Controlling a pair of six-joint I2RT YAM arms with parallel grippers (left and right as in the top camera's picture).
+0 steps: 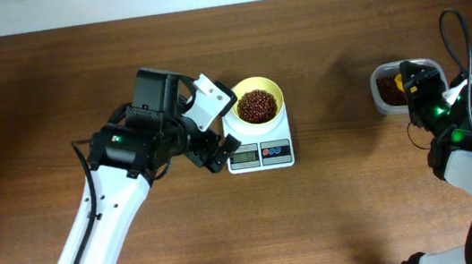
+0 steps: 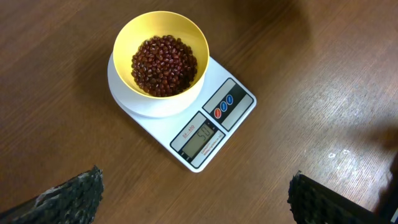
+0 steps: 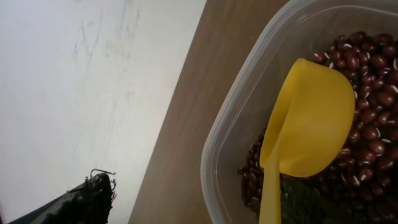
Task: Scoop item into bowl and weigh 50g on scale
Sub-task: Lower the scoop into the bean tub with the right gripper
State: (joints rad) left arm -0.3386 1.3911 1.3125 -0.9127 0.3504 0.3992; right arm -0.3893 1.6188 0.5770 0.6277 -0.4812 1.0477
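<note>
Near the middle of the overhead frame the scale (image 1: pixel 260 154) sits on the table (image 1: pixel 354 208), with the bowl (image 1: pixel 271 84) on its upper part and beans (image 1: pixel 257 105) in the bowl. Far to the right, near the frame's edge, stands the tub (image 1: pixel 376 88). The tub has more beans in it, and the scoop (image 3: pixel 314 118) lies on them.

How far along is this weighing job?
Done: small dark reddish-brown beans sit in the pale-yellow round plastic bowl on the white square kitchen scale, whose display seems to read fifty. In hand: nothing; the yellow plastic scoop lies in the clear plastic tub, right gripper open above it. Remaining: perhaps nothing.
</note>
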